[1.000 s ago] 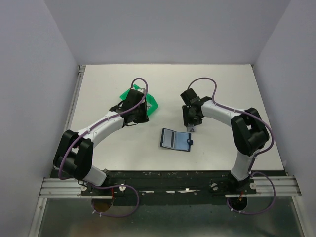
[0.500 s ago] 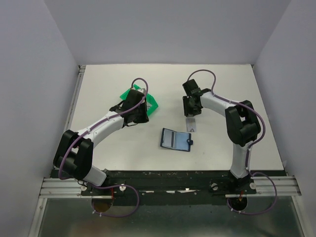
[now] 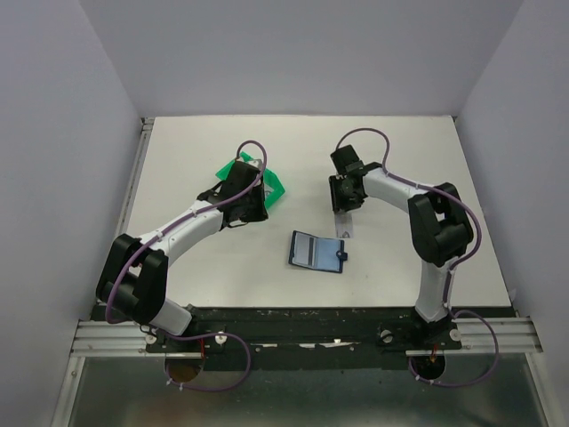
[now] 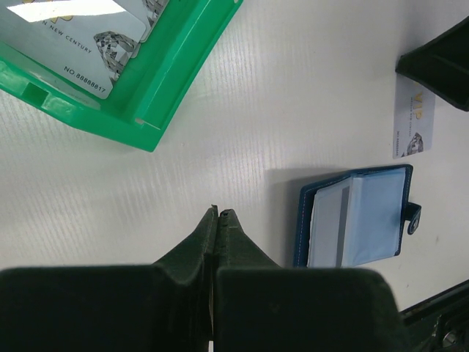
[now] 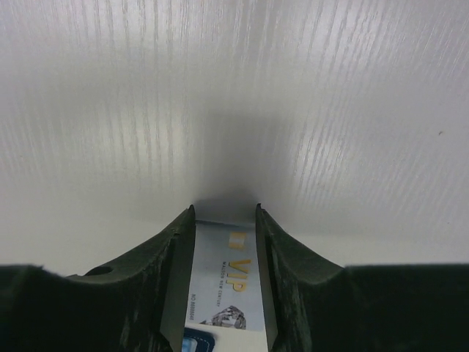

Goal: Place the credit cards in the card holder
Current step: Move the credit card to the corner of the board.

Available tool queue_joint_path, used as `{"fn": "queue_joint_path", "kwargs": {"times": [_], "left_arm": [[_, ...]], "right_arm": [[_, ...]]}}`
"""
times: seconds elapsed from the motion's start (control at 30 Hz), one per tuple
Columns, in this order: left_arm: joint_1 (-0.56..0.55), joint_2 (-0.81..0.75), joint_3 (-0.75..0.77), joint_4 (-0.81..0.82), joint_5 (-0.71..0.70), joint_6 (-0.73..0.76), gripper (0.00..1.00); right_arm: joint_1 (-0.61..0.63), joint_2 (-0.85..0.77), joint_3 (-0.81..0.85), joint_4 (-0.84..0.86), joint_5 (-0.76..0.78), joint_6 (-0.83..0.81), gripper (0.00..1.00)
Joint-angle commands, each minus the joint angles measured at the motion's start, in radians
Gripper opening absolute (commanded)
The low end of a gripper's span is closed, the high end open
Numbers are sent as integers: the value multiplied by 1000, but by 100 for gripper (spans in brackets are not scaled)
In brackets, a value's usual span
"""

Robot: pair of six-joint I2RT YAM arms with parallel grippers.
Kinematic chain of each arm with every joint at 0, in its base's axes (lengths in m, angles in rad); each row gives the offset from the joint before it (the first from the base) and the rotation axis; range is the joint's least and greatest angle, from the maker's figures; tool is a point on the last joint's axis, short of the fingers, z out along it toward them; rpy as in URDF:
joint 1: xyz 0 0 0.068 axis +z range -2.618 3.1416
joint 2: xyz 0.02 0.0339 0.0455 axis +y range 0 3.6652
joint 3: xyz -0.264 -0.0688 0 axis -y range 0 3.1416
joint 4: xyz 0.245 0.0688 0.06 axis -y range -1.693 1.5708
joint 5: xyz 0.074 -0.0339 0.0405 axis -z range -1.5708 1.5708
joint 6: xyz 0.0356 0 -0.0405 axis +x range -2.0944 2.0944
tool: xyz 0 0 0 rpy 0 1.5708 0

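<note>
Top and wrist views. The left gripper point(image 4: 218, 214) hung over the table point(image 3: 400, 151) with its jaws pressed together and nothing between them, just near of the green bin point(image 4: 168, 88), which lay at the left of centre. At least two silver cards point(image 4: 95, 44), printed with a diamond motif, lay overlapping inside the bin. The card holder point(image 3: 317, 252) lay open and flat on the table at centre, nearer than both grippers, its clear pockets facing up and its snap tab point(image 4: 414, 218) at its right edge. Another card point(image 3: 342, 225), marked VIP in gold, lay flat on the table just beyond the holder's far right corner, apart from it. The right gripper point(image 5: 225, 207) stood low over that card's far end, jaws partly open, one finger along each long edge of the card; no grip on it could be seen.
</note>
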Motion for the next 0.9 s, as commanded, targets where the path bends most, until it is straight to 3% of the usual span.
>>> {"fn": "queue_joint_path", "kwargs": {"times": [0.0,0.27,0.87], "left_arm": [[6,-2,-5,4,2,5,2],[6,-21,-13,0,2,3,2],[6,-102,-65,-20,-5,-3,2]], "right_arm": [[4,-22,-104,-36,-78,34,45],[21,-95,-250,-41,-81,63,44],[194,-206,-451,-51,-101,195,43]]}}
